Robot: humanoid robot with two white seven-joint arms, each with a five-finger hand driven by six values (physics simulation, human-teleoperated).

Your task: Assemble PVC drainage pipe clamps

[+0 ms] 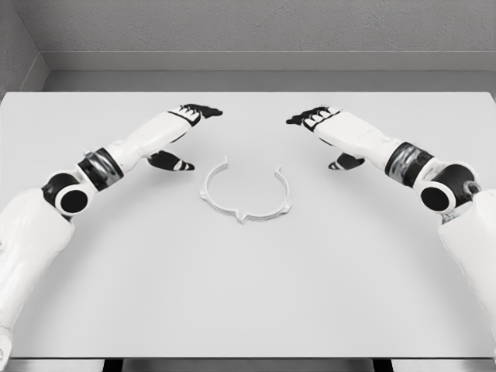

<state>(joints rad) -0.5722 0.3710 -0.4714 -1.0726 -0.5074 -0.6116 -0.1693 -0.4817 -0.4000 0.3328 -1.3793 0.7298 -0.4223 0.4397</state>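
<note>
Left hand [188, 124] and right hand [322, 125] both spread wide, empty, flanking the white pipe clamp [246, 194] on the table [248, 294].

1. Bright, flat, even light; near-monochrome render, whites and greys only.
2. Table [248, 294] reads pale grey with no glare and no hot spots.
3. Shadows are faint: a soft thin one hugs the clamp ring [246, 192]; none clearly visible under the arms.
4. Back wall [271, 23] is darker grey and slightly grainy; the darkest tone sits in the corner at the upper left.
5. White arm shells nearly blend into the table; only the black joints and fingertips give contrast.
6. Focus is uniform, no motion blur, slightly soft overall.
7. Table edges run straight; no visible edge distortion.
</note>
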